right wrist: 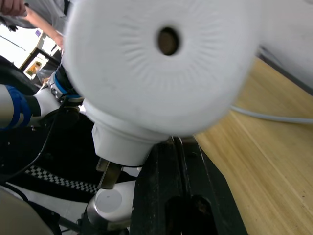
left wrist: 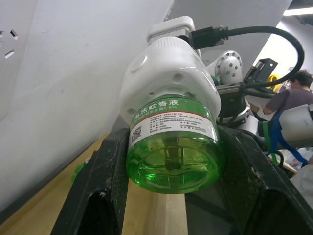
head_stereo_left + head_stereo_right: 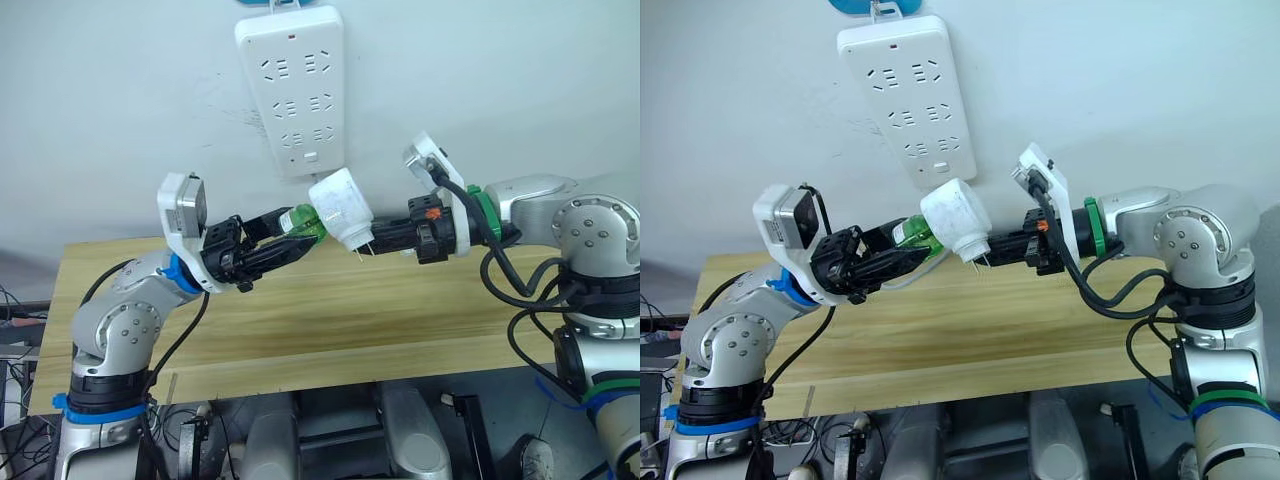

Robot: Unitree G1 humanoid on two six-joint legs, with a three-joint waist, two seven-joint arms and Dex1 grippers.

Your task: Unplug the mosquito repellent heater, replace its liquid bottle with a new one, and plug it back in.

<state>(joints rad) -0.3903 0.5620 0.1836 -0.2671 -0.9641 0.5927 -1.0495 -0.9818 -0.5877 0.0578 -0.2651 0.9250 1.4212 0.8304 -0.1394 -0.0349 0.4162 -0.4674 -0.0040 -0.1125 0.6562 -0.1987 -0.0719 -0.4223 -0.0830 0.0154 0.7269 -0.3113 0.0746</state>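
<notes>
The white mosquito repellent heater [image 3: 342, 205] hangs tilted in the air just below the wall strip, unplugged, its round hole facing the right wrist camera [image 1: 167, 40]. Its liquid bottle [image 2: 173, 147], translucent green with a printed label, sits in the heater's underside. My left gripper [image 3: 300, 232] is shut on the bottle, one finger on each side. From the other side my right gripper [image 3: 375, 240] is shut on the heater's plug end. A small green shape [image 2: 80, 170] lies on the table behind my left finger; I cannot tell whether it is the new one.
The long white power strip [image 3: 292, 85] hangs on the wall right above the heater. Beneath both arms runs the wooden table [image 3: 350, 330], with a white cable [image 3: 910, 283] on it. A person [image 2: 293, 88] stands beyond the table's right end.
</notes>
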